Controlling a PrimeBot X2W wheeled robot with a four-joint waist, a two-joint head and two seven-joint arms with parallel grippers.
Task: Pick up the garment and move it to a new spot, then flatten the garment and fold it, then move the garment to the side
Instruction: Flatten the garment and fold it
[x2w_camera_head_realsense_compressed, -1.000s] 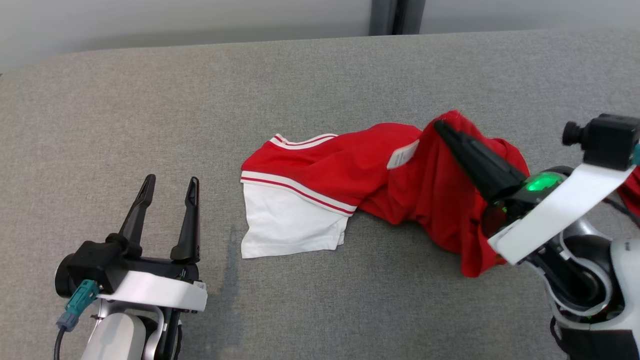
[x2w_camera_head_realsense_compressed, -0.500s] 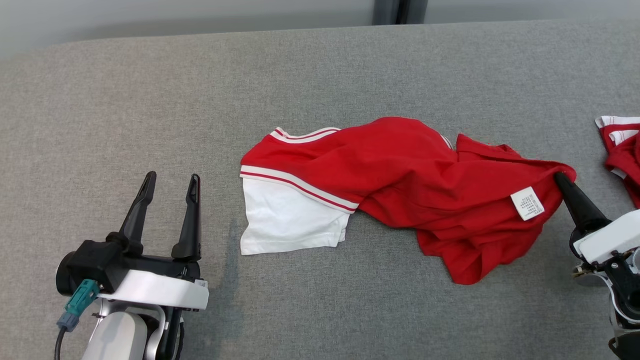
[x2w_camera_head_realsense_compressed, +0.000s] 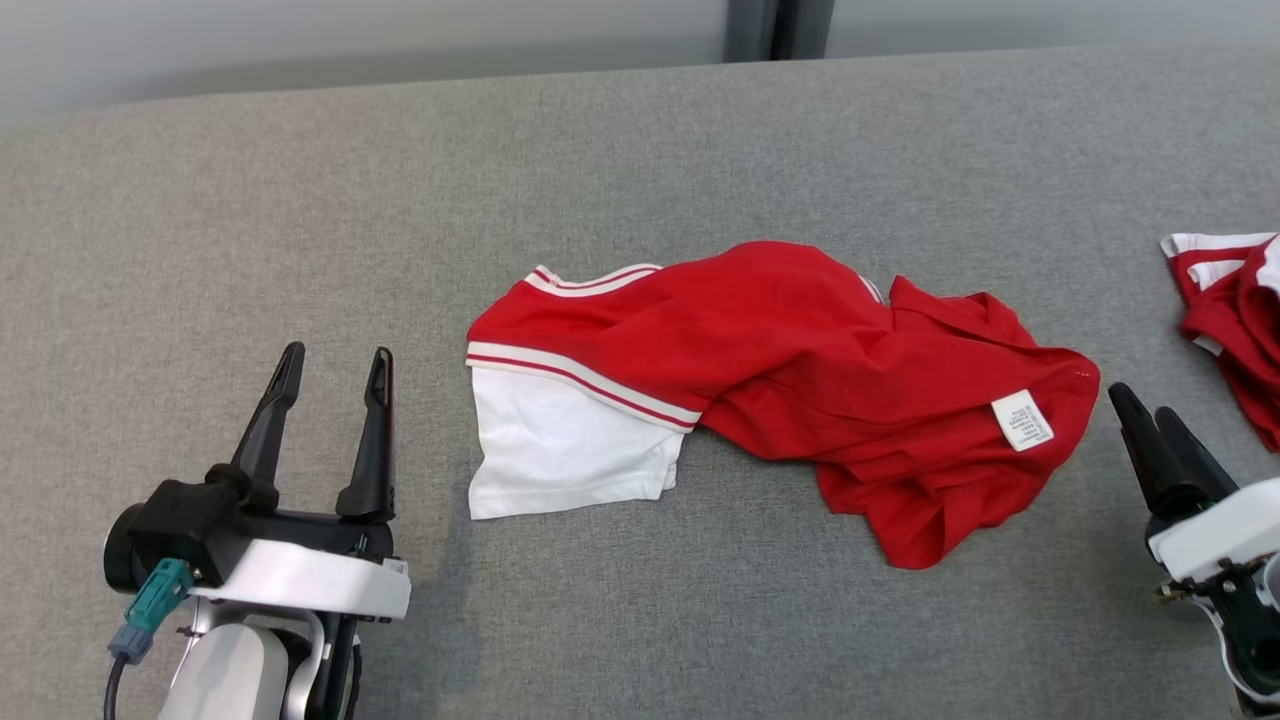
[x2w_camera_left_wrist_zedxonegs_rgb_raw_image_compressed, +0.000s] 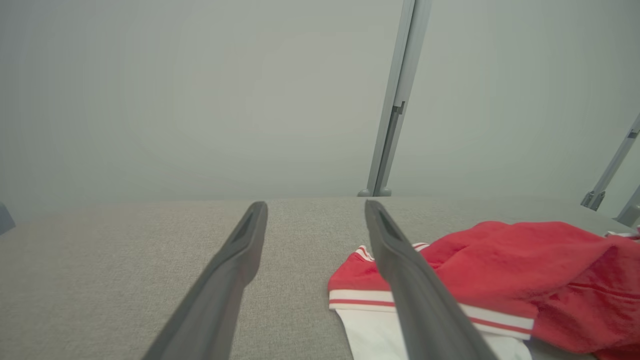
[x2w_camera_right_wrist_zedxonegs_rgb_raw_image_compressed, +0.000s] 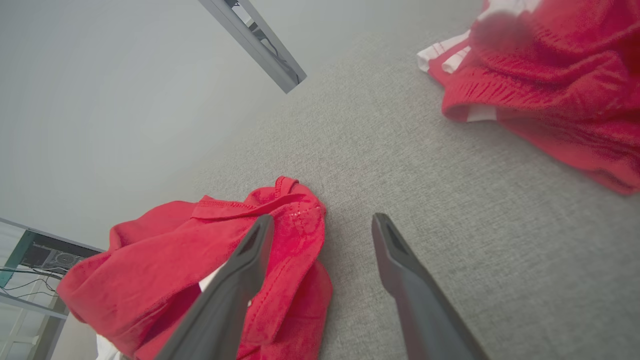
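Observation:
The garment (x2w_camera_head_realsense_compressed: 780, 370), a red shirt with a white sleeve and white-striped trim, lies crumpled on the grey fabric surface (x2w_camera_head_realsense_compressed: 640, 620) in the middle of the head view, its white label facing up near its right end. My right gripper (x2w_camera_head_realsense_compressed: 1140, 402) stands open just right of that end, with a small gap to the cloth. In the right wrist view the right gripper (x2w_camera_right_wrist_zedxonegs_rgb_raw_image_compressed: 322, 219) has nothing between its fingers, and the garment (x2w_camera_right_wrist_zedxonegs_rgb_raw_image_compressed: 200, 260) lies beside the left finger. My left gripper (x2w_camera_head_realsense_compressed: 337, 352) is open, left of the white sleeve. The left gripper (x2w_camera_left_wrist_zedxonegs_rgb_raw_image_compressed: 315, 205) is empty, the garment (x2w_camera_left_wrist_zedxonegs_rgb_raw_image_compressed: 500, 265) to its right.
A second red garment with white trim (x2w_camera_head_realsense_compressed: 1230, 310) lies at the right edge of the surface, also seen in the right wrist view as a second red garment (x2w_camera_right_wrist_zedxonegs_rgb_raw_image_compressed: 550, 75). A pale wall with a metal post (x2w_camera_head_realsense_compressed: 765, 28) runs behind the far edge.
My right gripper pulled the garment's end down and to the right, then opened and let it go. The cloth now lies slack on the surface. The left arm stayed put.

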